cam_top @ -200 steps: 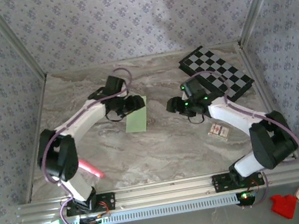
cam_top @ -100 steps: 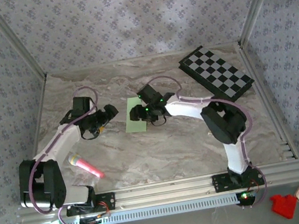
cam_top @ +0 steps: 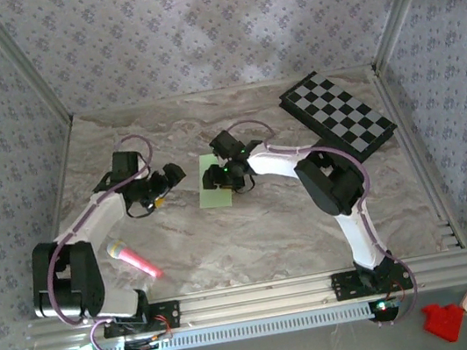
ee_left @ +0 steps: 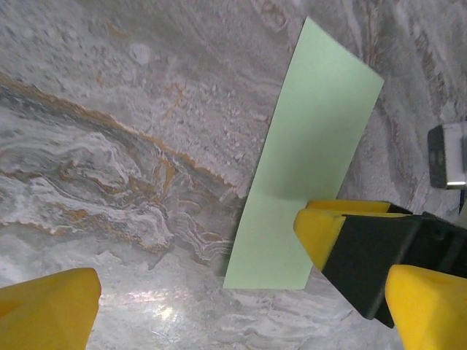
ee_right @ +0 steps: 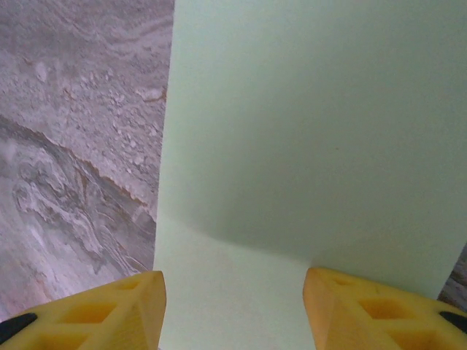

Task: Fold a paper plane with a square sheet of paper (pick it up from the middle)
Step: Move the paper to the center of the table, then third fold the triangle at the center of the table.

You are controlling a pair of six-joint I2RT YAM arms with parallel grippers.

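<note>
The left gripper [cam_top: 166,178] has been drawn back, spread wide and empty. The square sheet of paper [cam_top: 214,198], folded to a strip, is left flat on the table [cam_top: 269,231]. The right gripper [cam_top: 219,177], half-spread, has been brought over it, likely for the next fold.

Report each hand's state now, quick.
Left hand: open, holding nothing.
Right hand: open, fingers spread over the pale green paper sheet, not gripping it.
</note>
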